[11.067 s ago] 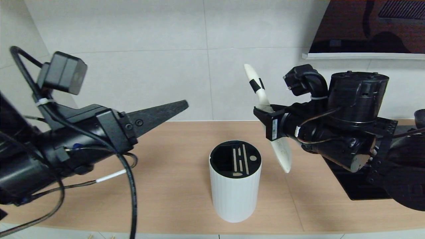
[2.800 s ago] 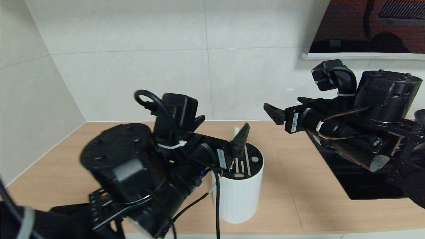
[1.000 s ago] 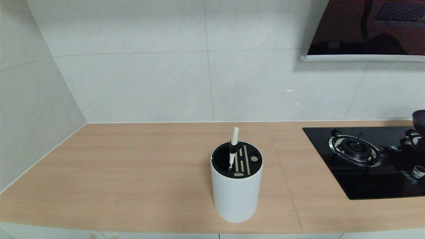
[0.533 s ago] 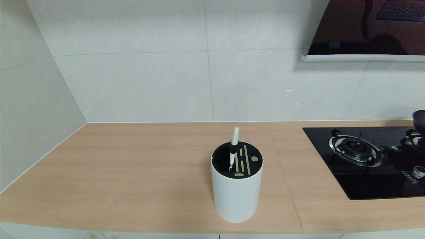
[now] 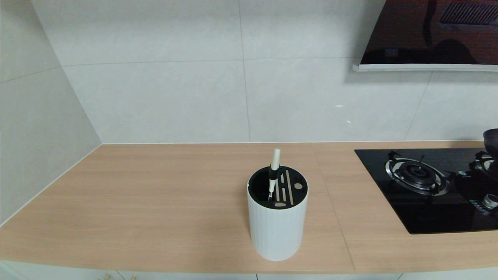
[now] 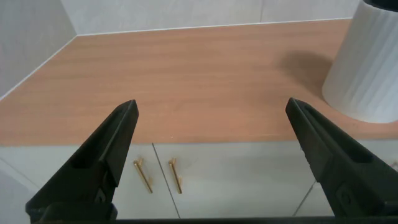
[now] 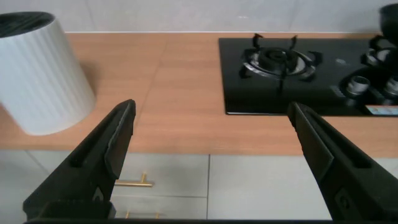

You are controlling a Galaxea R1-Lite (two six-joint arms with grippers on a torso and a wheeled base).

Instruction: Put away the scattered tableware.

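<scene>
On the light wooden counter (image 5: 155,202): white ribbed cylindrical holder (image 5: 277,229), cream-handled utensil (image 5: 275,157) standing in its black slotted top. My left fingers (image 6: 106,155) and right fingers (image 7: 102,155): spread, empty.

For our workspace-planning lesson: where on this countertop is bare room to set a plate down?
Widest free patch: the countertop between the left wall and the white utensil holder. A narrower bare strip lies between that holder and the gas hob. Crowded: the hob itself, with burners and knobs.

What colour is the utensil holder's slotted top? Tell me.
The slotted top is black with pale slots; the head view shows it best.
</scene>
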